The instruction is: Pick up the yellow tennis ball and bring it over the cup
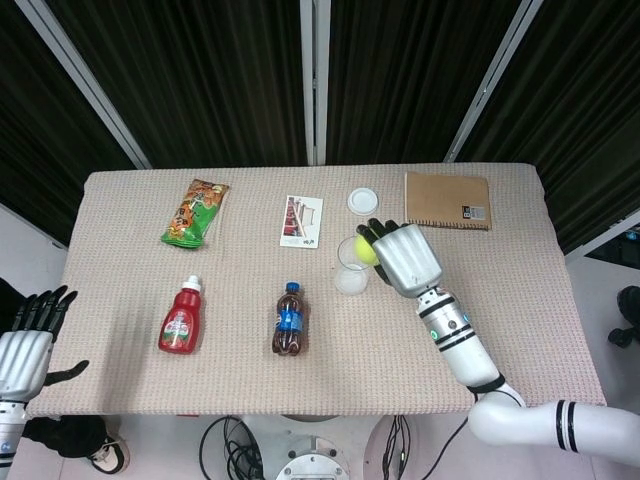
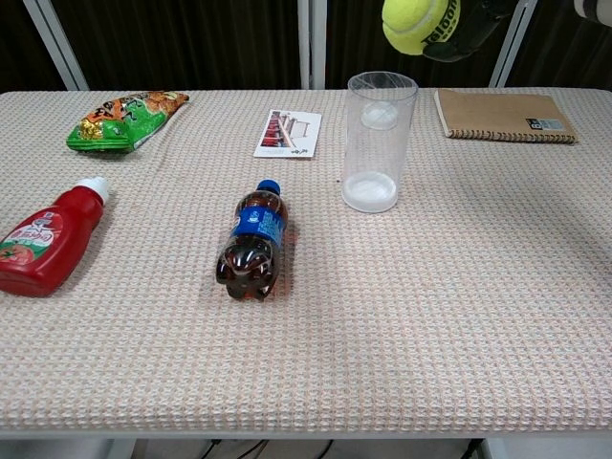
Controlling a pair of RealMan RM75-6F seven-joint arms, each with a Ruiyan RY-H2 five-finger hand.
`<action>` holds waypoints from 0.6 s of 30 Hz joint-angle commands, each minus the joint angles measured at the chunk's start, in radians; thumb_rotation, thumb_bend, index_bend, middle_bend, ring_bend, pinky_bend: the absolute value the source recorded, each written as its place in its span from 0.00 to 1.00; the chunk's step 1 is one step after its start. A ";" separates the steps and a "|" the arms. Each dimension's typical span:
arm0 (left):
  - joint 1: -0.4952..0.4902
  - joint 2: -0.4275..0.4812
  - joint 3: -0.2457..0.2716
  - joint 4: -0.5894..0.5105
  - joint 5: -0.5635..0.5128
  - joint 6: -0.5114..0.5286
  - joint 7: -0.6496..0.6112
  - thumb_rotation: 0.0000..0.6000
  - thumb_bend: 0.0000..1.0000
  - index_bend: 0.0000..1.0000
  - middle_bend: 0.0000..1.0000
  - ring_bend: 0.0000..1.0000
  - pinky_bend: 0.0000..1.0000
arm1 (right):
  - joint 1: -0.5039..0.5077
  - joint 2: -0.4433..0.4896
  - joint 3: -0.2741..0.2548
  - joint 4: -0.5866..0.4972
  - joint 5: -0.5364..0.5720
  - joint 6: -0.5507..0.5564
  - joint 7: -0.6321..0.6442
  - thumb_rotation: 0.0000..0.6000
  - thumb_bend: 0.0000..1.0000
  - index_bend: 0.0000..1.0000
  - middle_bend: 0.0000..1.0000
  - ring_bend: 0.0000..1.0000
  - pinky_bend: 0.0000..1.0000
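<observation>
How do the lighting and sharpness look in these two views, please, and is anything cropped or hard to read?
Head view: even, soft light, no strong shadows; the yellow tennis ball is partly hidden behind the right hand, and the left hand sits at the frame edge. Chest view: sharp; the clear plastic cup shows faint glare, and the ball is cropped at the top.

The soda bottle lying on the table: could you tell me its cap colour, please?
Blue; the soda bottle cap shows best in the chest view.
</observation>
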 commanded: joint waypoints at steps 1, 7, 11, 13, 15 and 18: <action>-0.001 0.000 -0.001 0.003 0.001 0.000 -0.006 1.00 0.03 0.04 0.00 0.00 0.00 | 0.025 -0.016 -0.005 0.016 0.037 -0.009 -0.008 1.00 0.36 0.55 0.47 0.50 0.68; -0.001 0.004 -0.002 0.010 0.005 0.004 -0.024 1.00 0.03 0.04 0.00 0.00 0.00 | 0.069 -0.042 -0.020 0.038 0.113 -0.008 -0.020 1.00 0.30 0.13 0.18 0.12 0.35; 0.001 0.009 -0.003 0.013 0.003 0.006 -0.036 1.00 0.03 0.04 0.00 0.00 0.00 | 0.096 -0.042 -0.023 0.043 0.152 -0.015 -0.013 1.00 0.20 0.00 0.01 0.00 0.10; 0.002 0.010 -0.004 0.015 0.003 0.008 -0.042 1.00 0.03 0.04 0.00 0.00 0.00 | 0.103 -0.040 -0.026 0.043 0.151 -0.018 0.005 1.00 0.18 0.00 0.00 0.00 0.06; 0.003 0.011 -0.004 0.016 0.005 0.011 -0.045 1.00 0.03 0.04 0.00 0.00 0.00 | 0.106 -0.033 -0.032 0.039 0.143 -0.022 0.024 1.00 0.17 0.00 0.00 0.00 0.04; 0.005 0.012 -0.004 0.017 0.006 0.014 -0.048 1.00 0.03 0.04 0.00 0.00 0.00 | 0.100 -0.010 -0.048 0.023 0.113 -0.007 0.040 1.00 0.16 0.00 0.00 0.00 0.03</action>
